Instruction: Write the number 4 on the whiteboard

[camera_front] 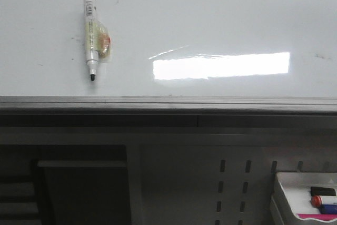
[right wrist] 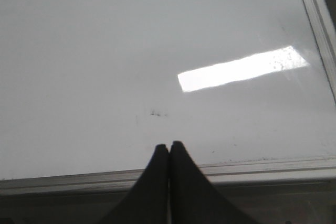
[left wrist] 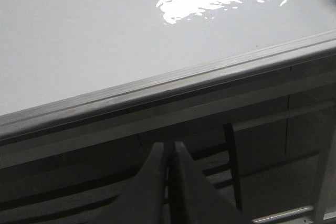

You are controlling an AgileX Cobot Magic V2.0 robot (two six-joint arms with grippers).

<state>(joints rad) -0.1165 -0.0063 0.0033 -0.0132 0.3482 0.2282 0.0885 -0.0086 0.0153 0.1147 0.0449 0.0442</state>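
White marker (camera_front: pixel 91 36) lies uncapped on the whiteboard (camera_front: pixel 221 19), left side, long axis running away from the robot, tip toward the rail. No 4 drawn yet. Left hand (left wrist: pixel 169 148) and right hand (right wrist: pixel 169 148) are both pinched closed, empty; left looks nearer.

I can't read any text from here. The marker (camera_front: pixel 91 36) lying on the whiteboard (camera_front: pixel 221 19) carries a printed label with dark bars like a barcode near its cap end, but the print is too small and blurred for me to make out a single letter or digit. The board shows no written number, only faint smudges and glare. The markers in the tray (camera_front: pixel 287 204) at the lower right show no legible print either. Both wrist views give me no lettering.
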